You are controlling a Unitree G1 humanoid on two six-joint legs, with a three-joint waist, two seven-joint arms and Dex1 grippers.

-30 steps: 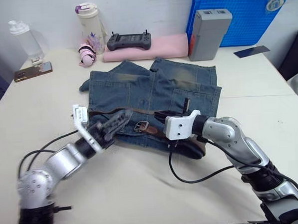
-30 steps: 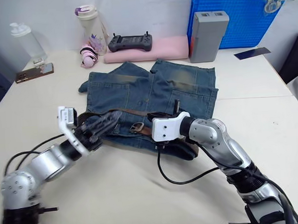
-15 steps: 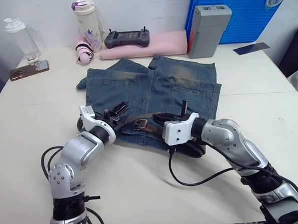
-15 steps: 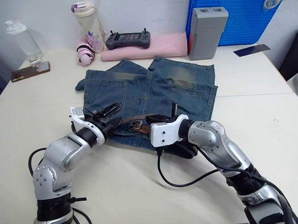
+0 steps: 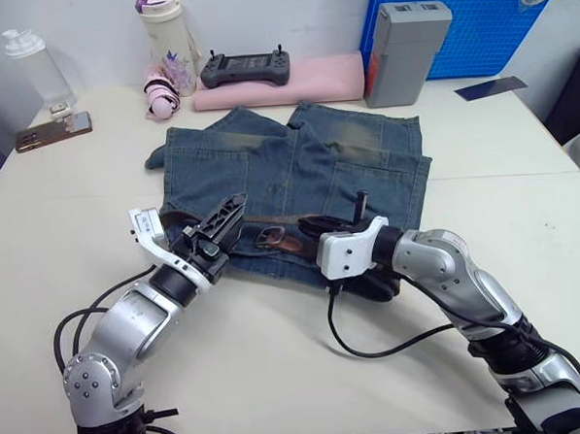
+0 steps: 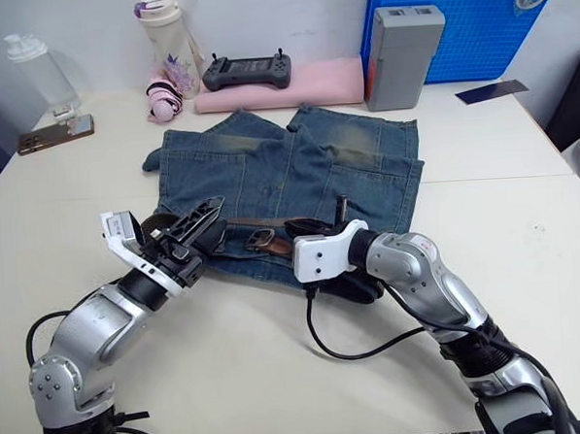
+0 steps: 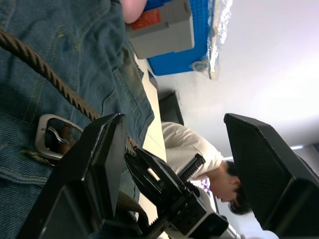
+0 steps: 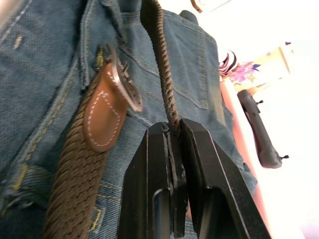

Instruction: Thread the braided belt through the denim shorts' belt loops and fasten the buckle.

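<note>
Tabletop (image 5: 65, 200), pale and wide, carries the faded blue-grey denim shorts (image 5: 297, 173), spread flat with the waistband along the near edge and the legs toward the far side. Along that waistband lies the dark brown braided belt (image 6: 240, 223), part of it running left from the middle and part bunched darker under the right arm at the near right corner of the shorts. The small silver rectangular buckle (image 5: 270, 238) with its tan leather tab sits on the waistband near the middle, between the two arms.

The right end effector (image 8: 172, 144) is pinched tight on a thin run of the woven strap, just beside the buckle and tab. The left end effector (image 5: 224, 223) hovers over the left part of the waistband with its fingers spread wide and nothing between them; the left wrist view looks past them at the buckle and strap.

Judged from this, the free strap end has yet to enter the buckle. To do the step well, the right side should hold its pinch steady so the strap stays taut and lined up with the frame, while the left comes down onto the leather tab to pin the buckle flat. A risk is dragging the denim into folds; short, low pulls along the waistband would limit that. Whether every belt loop is filled cannot be told.
</note>
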